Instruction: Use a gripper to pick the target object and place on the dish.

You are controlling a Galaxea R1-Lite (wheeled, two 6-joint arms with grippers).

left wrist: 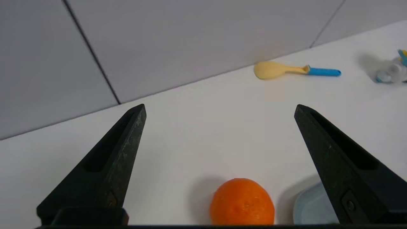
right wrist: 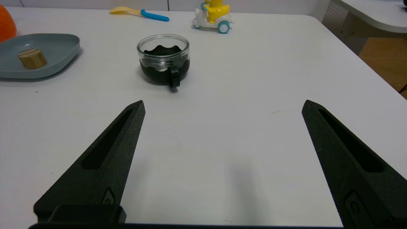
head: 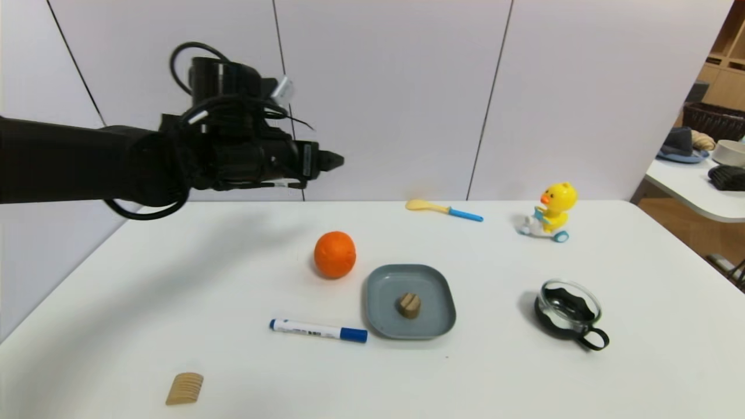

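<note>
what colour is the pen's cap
Blue; the cap shows best in the head view.

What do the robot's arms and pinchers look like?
The left arm is black and chunky, with rounded joints, looping black cables and small white tags. Its tool has two black, pointed fingers with long hollows in them. The right tool looks the same: black, tapering, pointed fingers.

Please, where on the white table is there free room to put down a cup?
Free: the right front, before the glass cup; also the left side, between the orange and the ridged block. Crowded: around the dish, with marker and orange close by.
</note>
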